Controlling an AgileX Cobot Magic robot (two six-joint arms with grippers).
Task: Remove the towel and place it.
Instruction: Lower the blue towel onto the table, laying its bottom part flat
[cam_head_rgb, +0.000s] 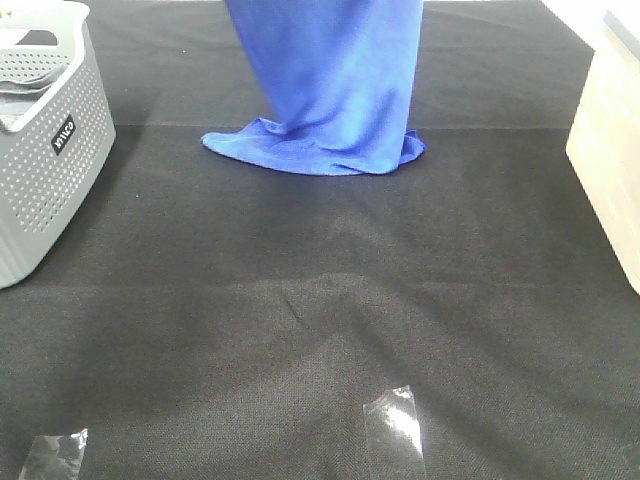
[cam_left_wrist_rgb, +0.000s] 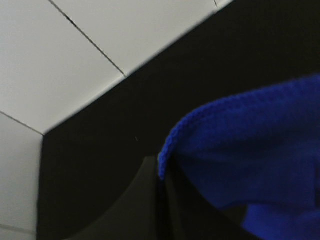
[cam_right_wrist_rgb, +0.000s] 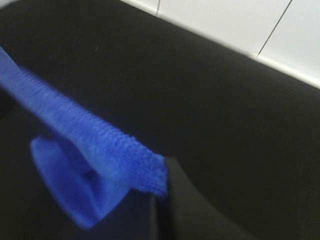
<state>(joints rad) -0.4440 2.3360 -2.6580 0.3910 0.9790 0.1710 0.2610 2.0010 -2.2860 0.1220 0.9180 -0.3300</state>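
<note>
At the left edge of the desk (cam_head_rgb: 300, 300) stood the grey perforated basket (cam_head_rgb: 45, 170), and I judged it the nearest snag: a wide swing that way could have dragged the cloth's tail over its rim. My left pincer (cam_left_wrist_rgb: 161, 181) was clenched on the stitched hem of the towel (cam_head_rgb: 330, 80), but only a thin lip of fabric sat between the fingers, so a jerk could have pulled it free. The towel hung from above near the middle of the far edge, its lower end pooled on the black cover (cam_head_rgb: 200, 330) of the desk. Hauling it sideways before lifting that heap clear might have rucked the cover. My right pincer (cam_right_wrist_rgb: 162, 182) likewise gripped the hem at its very edge, and I thought that hold the thinner of the two. Had one side slipped, the towel would have swung from a single corner and landed bunched. At the right edge the pale box (cam_head_rgb: 610, 170) stood near enough to catch a drifting corner.
</note>
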